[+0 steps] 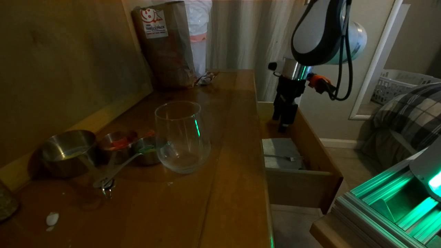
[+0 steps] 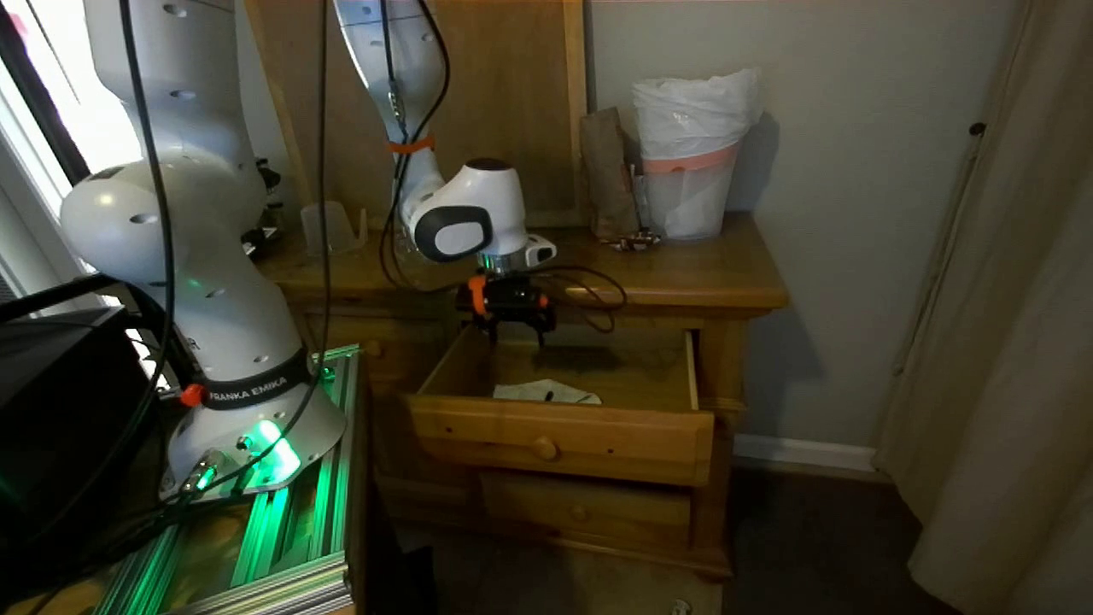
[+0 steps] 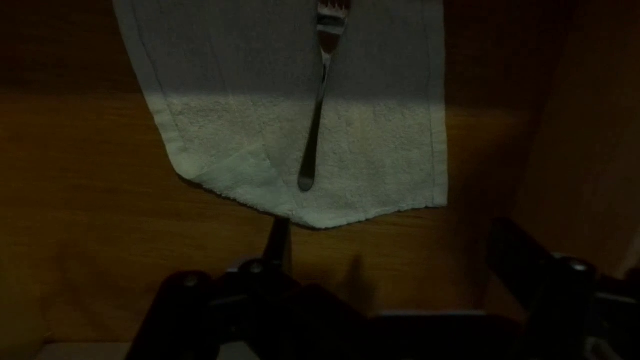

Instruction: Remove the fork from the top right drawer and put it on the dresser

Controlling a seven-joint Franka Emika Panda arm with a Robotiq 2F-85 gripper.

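Observation:
The fork (image 3: 324, 75) lies on a pale cloth (image 3: 380, 145) in the open top right drawer. In the wrist view its handle end points toward my gripper (image 3: 390, 225), and its tines are cut by the top edge. The fork (image 1: 292, 159) also shows in an exterior view. The drawer (image 1: 315, 144) (image 2: 559, 440) has brown wooden sides and is pulled out from the dresser (image 1: 227, 148) (image 2: 683, 273). My gripper (image 1: 279, 124) (image 2: 517, 340) points down over the drawer, open and empty. It is beside the cloth's edge, apart from the fork.
On the dresser top stand a clear glass (image 1: 182, 137), several metal measuring cups (image 1: 69, 151), a paper bag (image 1: 165, 51) and a white-lined bin (image 2: 692, 162). The drawer's walls surround the gripper's fingers. The robot base (image 2: 248, 427) stands before the dresser.

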